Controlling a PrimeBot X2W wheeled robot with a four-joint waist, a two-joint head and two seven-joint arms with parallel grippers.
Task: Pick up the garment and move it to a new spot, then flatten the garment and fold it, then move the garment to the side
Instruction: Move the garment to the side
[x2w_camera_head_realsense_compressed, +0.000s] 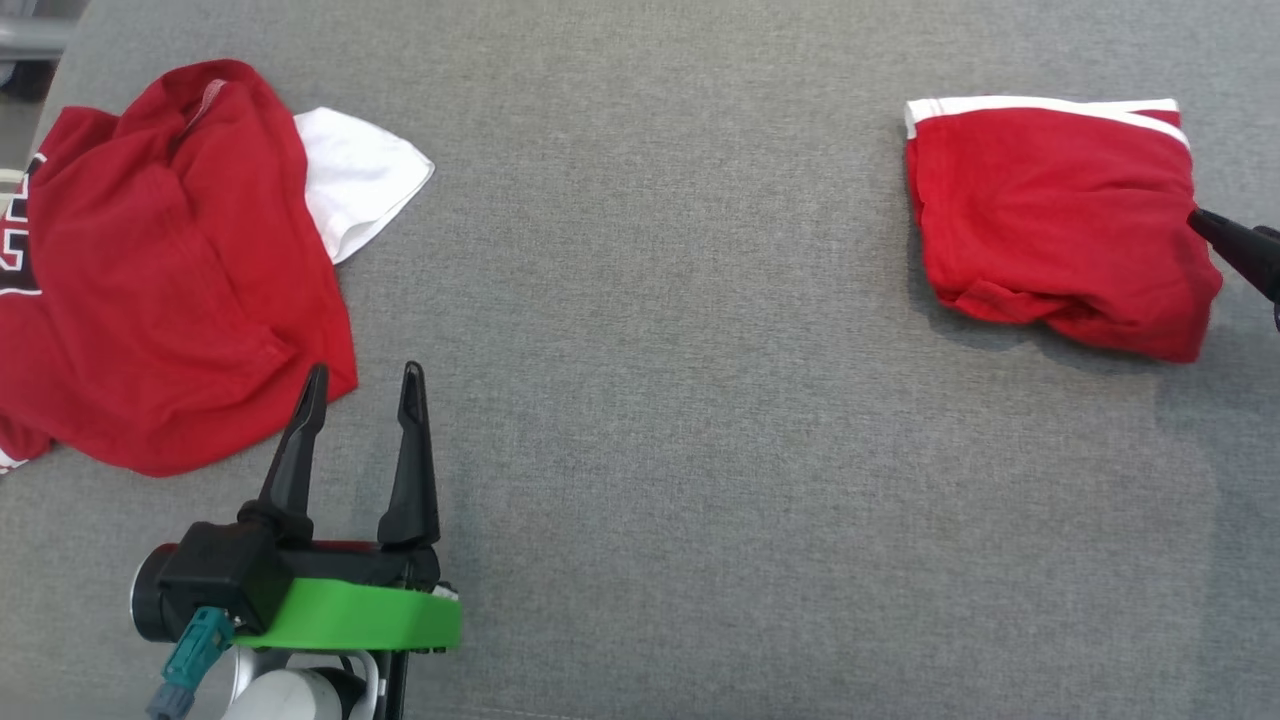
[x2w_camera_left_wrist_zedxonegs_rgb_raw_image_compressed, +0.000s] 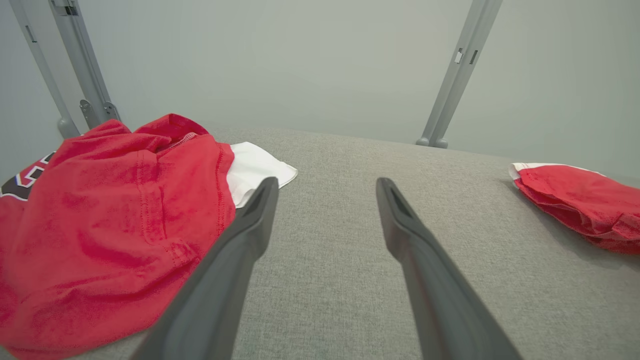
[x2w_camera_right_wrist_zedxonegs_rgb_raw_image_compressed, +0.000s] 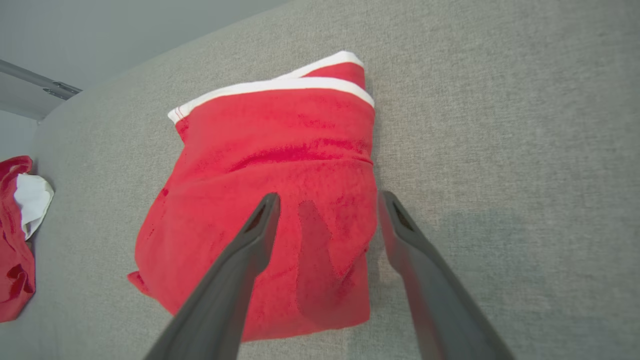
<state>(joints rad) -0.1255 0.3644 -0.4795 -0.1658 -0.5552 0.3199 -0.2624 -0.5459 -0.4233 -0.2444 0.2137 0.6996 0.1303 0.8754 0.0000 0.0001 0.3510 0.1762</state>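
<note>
The folded red garment (x2w_camera_head_realsense_compressed: 1055, 220), white trim along its far edge, lies at about two o'clock in the head view, near the right side of the grey tabletop (x2w_camera_head_realsense_compressed: 680, 400); it looks folded but not yet set aside, so the step in hand is probably the grip to move it. The right gripper (x2w_camera_right_wrist_zedxonegs_rgb_raw_image_compressed: 328, 197) hangs at the bundle's three o'clock edge; its fingers (x2w_camera_right_wrist_zedxonegs_rgb_raw_image_compressed: 235, 270) are spread wide, clamped on nothing, one over the cloth and one over bare tabletop. To finish well, the arm should grip the bundle's edge, move it aside, then let go before lifting away, so no fingertip snags the top layer and drags the fold open. At ten o'clock a crumpled red jersey (x2w_camera_head_realsense_compressed: 170, 280) lies over a white cloth (x2w_camera_head_realsense_compressed: 355, 175); the left gripper (x2w_camera_head_realsense_compressed: 365, 370), at seven o'clock, is empty, fingers apart, pointing at the jersey's near hem.
</note>
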